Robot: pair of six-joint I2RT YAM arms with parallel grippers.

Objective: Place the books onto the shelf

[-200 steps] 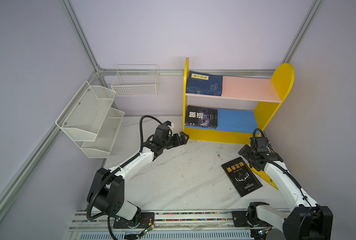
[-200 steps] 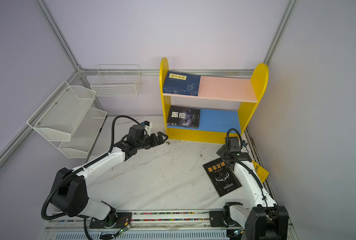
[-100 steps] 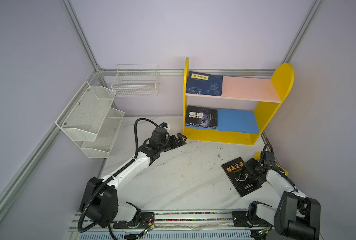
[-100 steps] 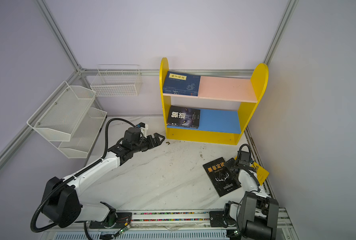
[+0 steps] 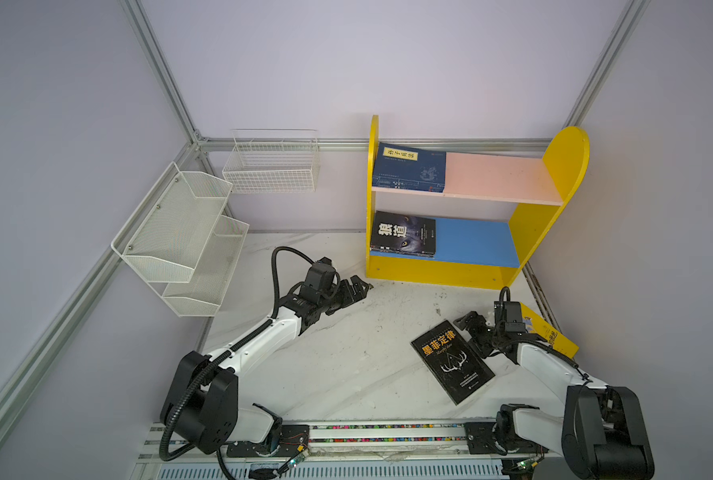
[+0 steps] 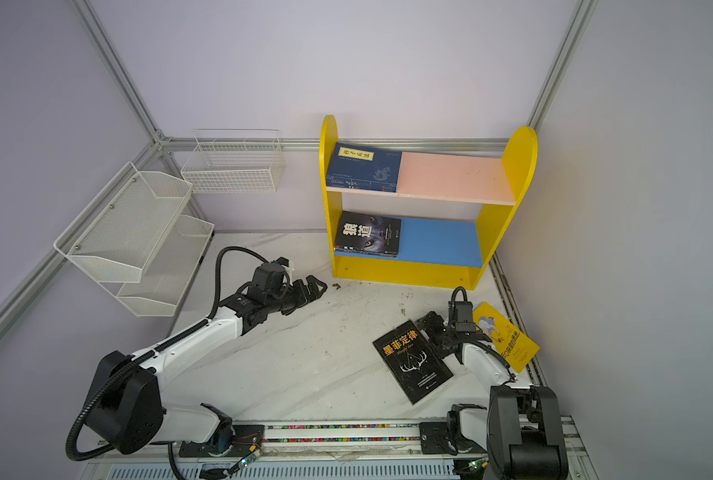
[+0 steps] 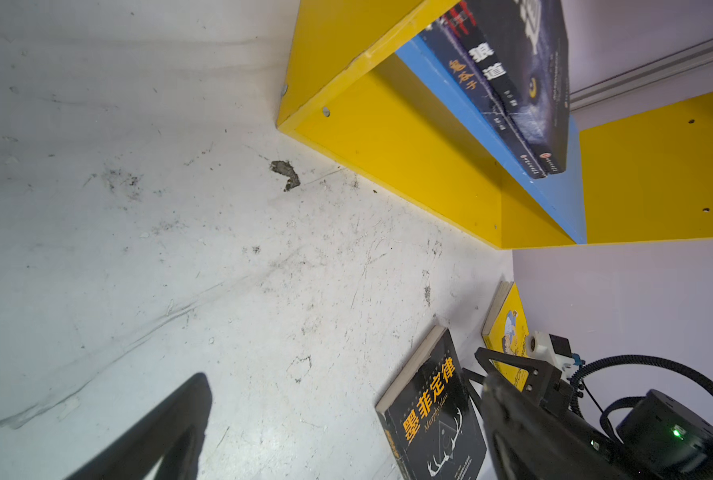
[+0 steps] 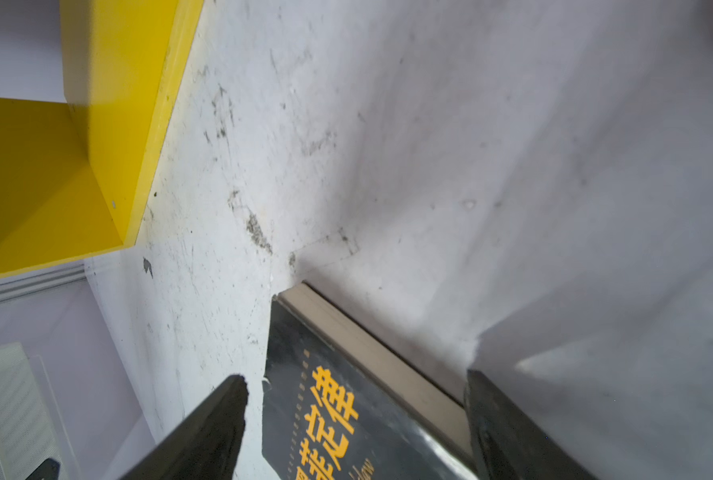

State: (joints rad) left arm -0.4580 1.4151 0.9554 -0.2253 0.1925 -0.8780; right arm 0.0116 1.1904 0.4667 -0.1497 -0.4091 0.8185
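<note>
While the right claw [image 5: 471, 332] is open beside the black book [image 5: 452, 359], the left claw [image 5: 359, 289] hangs spread before the shelf [image 5: 437, 276].

In both top views the right claw [image 6: 433, 334] is spread beside a corner of the black book [image 6: 413, 359], flat on the table [image 6: 304, 365]; the yellow book [image 6: 508, 336] lies just behind its wrist. The left claw [image 6: 317, 289], gripping nothing, points at the shelf [image 6: 404, 276] base, near but apart. In the left wrist view, stacked books [image 7: 512, 83] lie on the blue board [image 7: 558, 199] ahead of that claw. In the right wrist view the black book's [image 8: 346, 424] corner sits between the fingers [image 8: 221, 415], one at the page edge, the other just clear of the cover.
</note>
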